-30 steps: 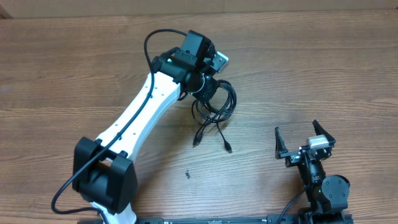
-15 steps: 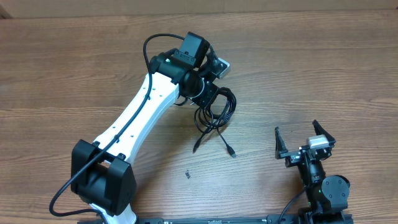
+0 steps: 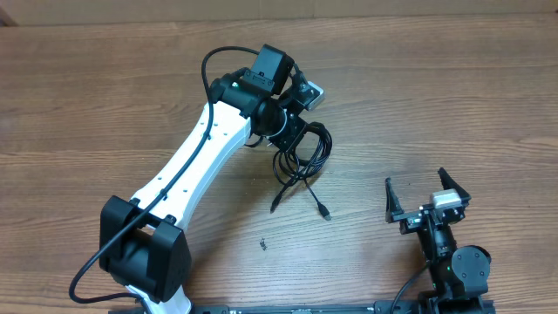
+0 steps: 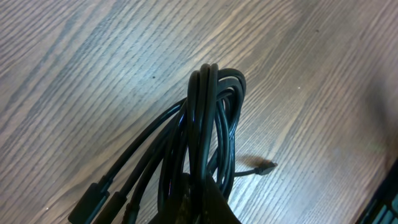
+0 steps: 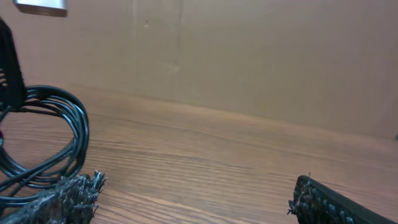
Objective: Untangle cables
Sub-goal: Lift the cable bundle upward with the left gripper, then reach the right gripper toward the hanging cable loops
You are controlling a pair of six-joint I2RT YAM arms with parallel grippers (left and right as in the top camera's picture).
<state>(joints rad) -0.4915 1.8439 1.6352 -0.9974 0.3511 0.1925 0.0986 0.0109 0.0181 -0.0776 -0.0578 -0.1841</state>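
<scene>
Forming a looped bundle, the cables (image 3: pixel 302 160) sit a little left of the table's middle, toward its far side in the overhead view. The bundle's long axis runs from the far edge toward the near edge. The loops are gathered at the far end, and two loose strands trail from them toward the robot's side, splaying apart. Each strand ends in a small plug hanging above the wood. From the left wrist camera the cables (image 4: pixel 208 118) stretch away from the lens, with the folded end of the loops pointing up the picture and one thin plug tip sticking out to the right. The left gripper (image 3: pixel 290 131) is clamped tight on the gathered end of the bundle, its fingers mostly hidden under the wrist. The right gripper (image 3: pixel 421 194) stands well apart by the table's near right side, jaws spread wide and holding nothing. A tiny dark speck (image 3: pixel 261 244) lies on the wooden table (image 3: pixel 453 96) near the plugs.
</scene>
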